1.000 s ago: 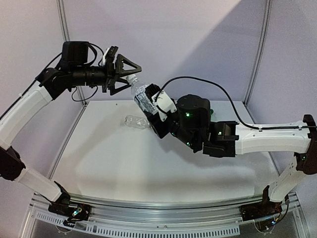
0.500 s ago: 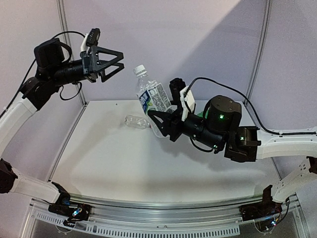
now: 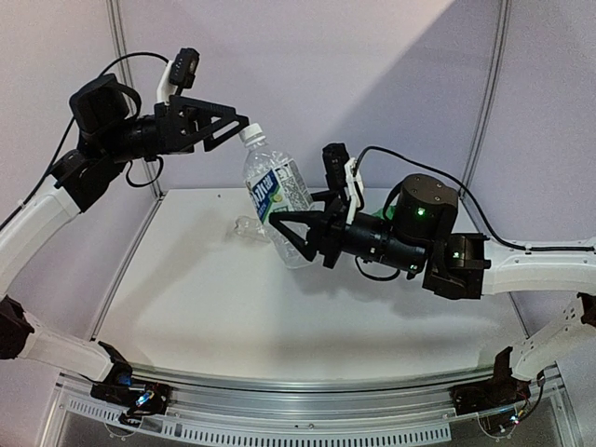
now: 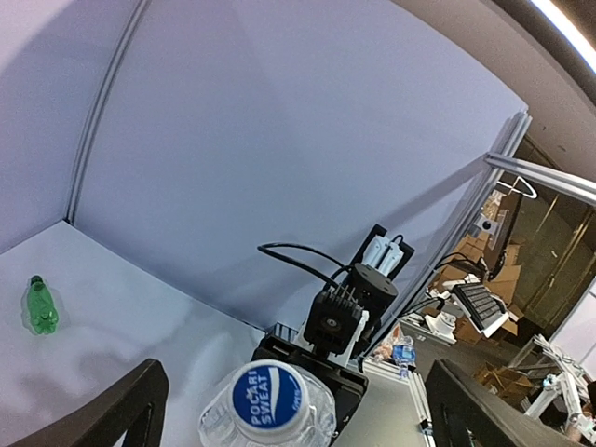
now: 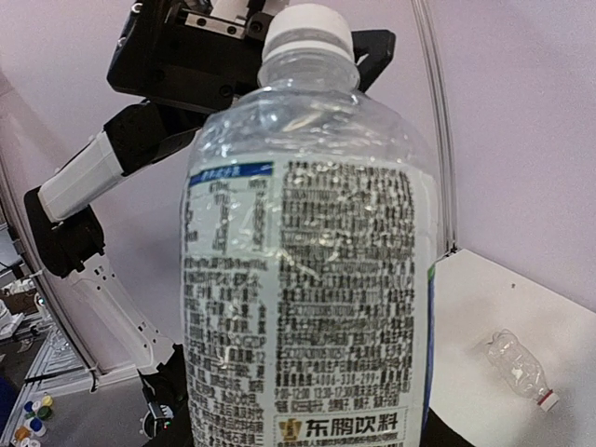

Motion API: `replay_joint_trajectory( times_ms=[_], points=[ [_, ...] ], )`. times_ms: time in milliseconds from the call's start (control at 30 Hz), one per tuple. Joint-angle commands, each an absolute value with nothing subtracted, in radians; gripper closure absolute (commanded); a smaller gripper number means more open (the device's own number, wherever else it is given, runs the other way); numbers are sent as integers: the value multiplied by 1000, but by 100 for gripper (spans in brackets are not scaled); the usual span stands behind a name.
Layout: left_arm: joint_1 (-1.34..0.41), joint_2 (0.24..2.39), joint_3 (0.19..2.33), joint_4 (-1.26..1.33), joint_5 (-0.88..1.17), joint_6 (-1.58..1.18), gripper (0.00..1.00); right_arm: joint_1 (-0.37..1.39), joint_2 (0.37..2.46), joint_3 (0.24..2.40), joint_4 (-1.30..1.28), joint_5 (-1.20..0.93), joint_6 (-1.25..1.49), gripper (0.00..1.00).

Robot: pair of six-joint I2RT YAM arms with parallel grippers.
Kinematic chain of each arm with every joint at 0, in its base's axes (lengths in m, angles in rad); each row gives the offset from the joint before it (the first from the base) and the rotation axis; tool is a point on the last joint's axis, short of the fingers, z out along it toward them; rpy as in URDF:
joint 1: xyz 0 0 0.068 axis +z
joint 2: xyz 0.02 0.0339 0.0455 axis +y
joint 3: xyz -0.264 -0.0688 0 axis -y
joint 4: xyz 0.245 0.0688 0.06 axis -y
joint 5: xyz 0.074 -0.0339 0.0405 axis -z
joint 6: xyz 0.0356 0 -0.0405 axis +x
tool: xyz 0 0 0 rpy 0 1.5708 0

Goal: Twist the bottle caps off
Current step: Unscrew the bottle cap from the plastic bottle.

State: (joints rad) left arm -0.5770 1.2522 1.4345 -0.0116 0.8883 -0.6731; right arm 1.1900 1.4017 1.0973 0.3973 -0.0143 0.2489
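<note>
My right gripper (image 3: 294,229) is shut on the clear bottle with the blue-white label (image 3: 273,197) and holds it in the air, tilted, neck up and to the left. This bottle (image 5: 307,279) fills the right wrist view and hides my own fingers there. Its white cap (image 3: 251,135) carries a blue top (image 4: 267,396). My left gripper (image 3: 223,126) is open, and the cap sits at its fingertips (image 4: 130,400) without touching them. The unlabelled clear bottle (image 5: 521,368) lies on its side on the table. The green bottle (image 4: 40,305) lies on its side far off.
The white table (image 3: 214,298) is bounded by a grey back wall and metal corner posts (image 3: 119,47). The lying bottle (image 3: 244,226) is partly behind the held one. The right arm's body (image 3: 424,233) stretches over the table's right half.
My left gripper had drawn back to the left and has returned to the cap, still open. My right arm has raised the bottle a little and turned it, swinging its neck toward the left gripper.
</note>
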Motion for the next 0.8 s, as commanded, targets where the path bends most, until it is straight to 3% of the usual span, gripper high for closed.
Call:
replay_joint_trajectory(
  times_ms=[0,167,333,767],
  points=[
    [-605,1270,1421,17,874,-660,3,1180,1373,1109,407,-75,270,100],
    [-621,1285,1425,26,876,-667,14,1179,1370,1112,403,-78,270,100],
    [-629,1292,1422,22,879,-665,31,1179,1368,1115,397,-78,268,100],
    [-641,1298,1412,17,885,-668,53,1178,1363,1117,387,-77,268,100]
  ],
)
